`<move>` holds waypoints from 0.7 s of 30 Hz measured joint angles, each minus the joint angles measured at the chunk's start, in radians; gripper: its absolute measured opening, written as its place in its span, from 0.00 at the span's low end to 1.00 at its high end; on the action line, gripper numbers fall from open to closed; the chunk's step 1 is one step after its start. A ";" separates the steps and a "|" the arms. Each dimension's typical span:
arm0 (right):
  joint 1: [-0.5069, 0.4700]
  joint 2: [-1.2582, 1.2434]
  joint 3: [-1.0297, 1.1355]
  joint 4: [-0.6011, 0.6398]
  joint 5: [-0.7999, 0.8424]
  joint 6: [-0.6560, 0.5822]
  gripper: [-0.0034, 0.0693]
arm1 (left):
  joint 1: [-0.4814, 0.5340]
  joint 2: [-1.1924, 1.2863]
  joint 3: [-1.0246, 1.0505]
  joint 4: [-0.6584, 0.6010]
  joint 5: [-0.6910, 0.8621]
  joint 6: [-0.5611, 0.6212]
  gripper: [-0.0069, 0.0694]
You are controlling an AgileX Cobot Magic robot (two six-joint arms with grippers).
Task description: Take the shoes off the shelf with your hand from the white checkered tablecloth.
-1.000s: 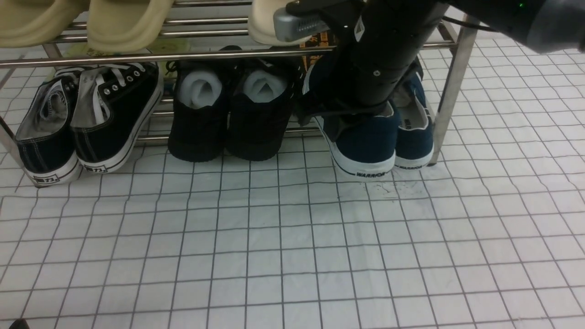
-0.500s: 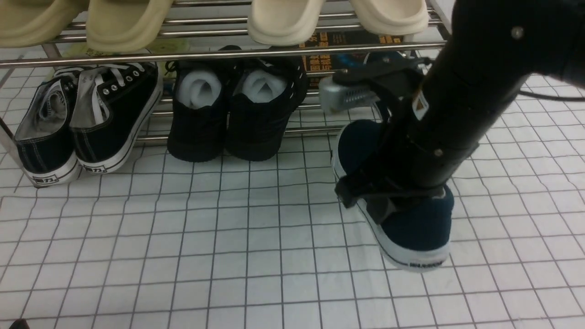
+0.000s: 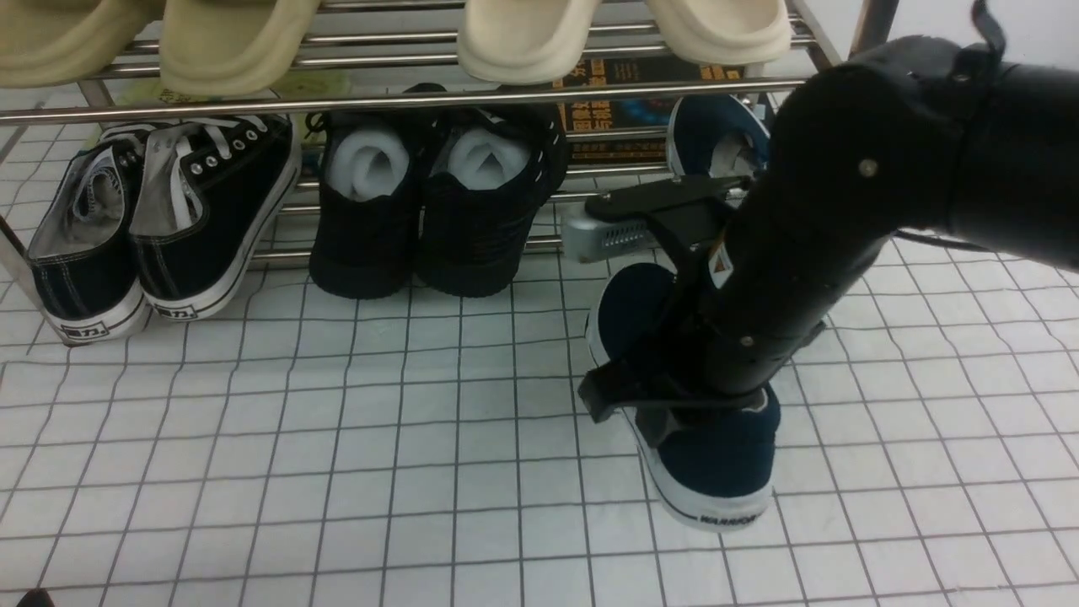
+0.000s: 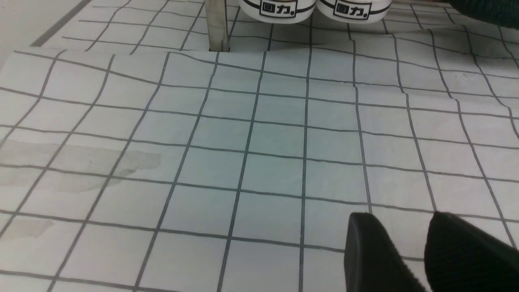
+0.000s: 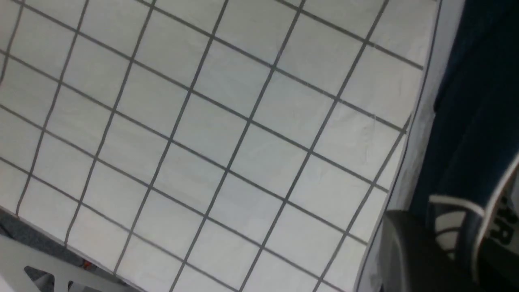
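Shoes are splitting up: my right tool, clamped on one, is dragging it clear of the shelf onto the white checkered tablecloth in front; the mate is staying on the shelf. My left tool is waiting, slightly apart.

one shoe out before the shelf — other shoe behind, tablecloth beneath.

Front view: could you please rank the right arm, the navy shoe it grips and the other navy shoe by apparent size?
1. right arm, nearest the camera
2. gripped navy shoe
3. other navy shoe, farther back and partly hidden
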 joint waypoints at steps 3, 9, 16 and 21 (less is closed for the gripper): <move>0.000 0.057 0.000 0.000 -0.062 0.000 0.10 | 0.000 0.000 0.000 0.000 0.000 0.000 0.41; 0.000 0.118 0.000 0.002 -0.148 0.000 0.19 | 0.000 0.000 0.000 0.000 0.000 0.000 0.41; 0.000 0.123 -0.022 0.043 -0.152 0.000 0.59 | 0.000 0.000 0.000 0.000 0.000 0.000 0.41; -0.012 0.123 -0.165 -0.064 -0.056 0.002 0.85 | 0.000 0.000 0.000 0.000 0.000 0.000 0.41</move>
